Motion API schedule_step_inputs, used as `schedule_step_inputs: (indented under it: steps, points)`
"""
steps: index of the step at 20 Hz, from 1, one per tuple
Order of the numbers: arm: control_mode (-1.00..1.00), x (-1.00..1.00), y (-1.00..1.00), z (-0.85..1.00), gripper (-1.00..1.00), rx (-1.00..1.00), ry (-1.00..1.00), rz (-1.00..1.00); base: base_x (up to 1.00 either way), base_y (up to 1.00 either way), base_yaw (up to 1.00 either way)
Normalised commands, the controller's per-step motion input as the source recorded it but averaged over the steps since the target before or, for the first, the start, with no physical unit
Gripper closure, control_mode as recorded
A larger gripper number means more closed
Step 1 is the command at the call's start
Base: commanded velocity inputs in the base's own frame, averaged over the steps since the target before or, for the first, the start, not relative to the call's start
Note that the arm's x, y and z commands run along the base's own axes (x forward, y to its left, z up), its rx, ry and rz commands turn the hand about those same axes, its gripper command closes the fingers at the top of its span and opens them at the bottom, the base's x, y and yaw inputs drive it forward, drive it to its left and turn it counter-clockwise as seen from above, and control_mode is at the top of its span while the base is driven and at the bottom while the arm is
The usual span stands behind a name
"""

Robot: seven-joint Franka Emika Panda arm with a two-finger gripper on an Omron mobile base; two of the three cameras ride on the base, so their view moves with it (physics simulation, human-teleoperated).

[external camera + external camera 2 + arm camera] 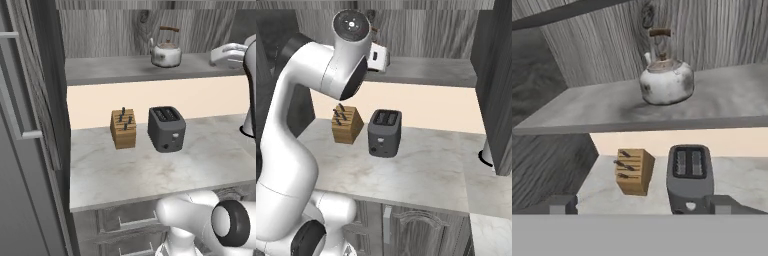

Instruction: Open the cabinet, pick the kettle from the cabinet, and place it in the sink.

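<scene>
The kettle (166,52) stands upright on the lower shelf (110,69) of the open cabinet (100,30), toward the right half of that shelf, its arched brown handle up and its short spout pointing left in the left base view. In the hand view the kettle (666,80) sits a little above centre, alone on the grey shelf (587,112), with the wood-grain back wall behind it. One cabinet door (42,85) is swung out at the left edge of the left base view, and the other door (498,80) hangs open on the right of the right base view.

The hand (231,55) is level with the shelf, off to the kettle's right and apart from it (the arm's body covers part of it). In the hand view its two fingertips (559,205) rise far apart at the bottom corners, so it is spread wide and grips nothing.

Below the shelf, on the marble tabletop (150,175), a dark grey toaster (166,128) stands just beside a wooden knife block (123,128), the block to its left. Grey drawers (125,220) with small horizontal handles run under the tabletop's front edge.
</scene>
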Motion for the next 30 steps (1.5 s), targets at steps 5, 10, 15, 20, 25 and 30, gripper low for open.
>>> schedule_step_inputs:
  steps: [5, 10, 15, 20, 25, 30]
  points:
    - [-1.0, 0.29, 0.04, -0.03, -1.0, 0.1, -0.04, 0.13, 0.0, 0.0, 0.0]
    - [-1.0, 0.25, 0.06, -0.13, -1.0, 0.05, -0.17, 0.11, 0.0, 0.0, 0.0]
    - [-1.0, 0.25, 0.02, -0.06, -1.0, 0.02, -0.26, 0.08, 0.0, 0.0, 0.0]
    - [-1.0, 0.24, 0.0, 0.05, -1.0, 0.0, -0.04, 0.03, 0.0, 0.0, 0.0]
    - [-1.0, 0.2, 0.0, 0.15, -1.0, 0.0, 0.05, 0.06, 0.0, 0.0, 0.0]
    - [-1.0, 0.28, 0.0, 0.14, -1.0, 0.0, 0.0, 0.11, 0.0, 0.0, 0.0]
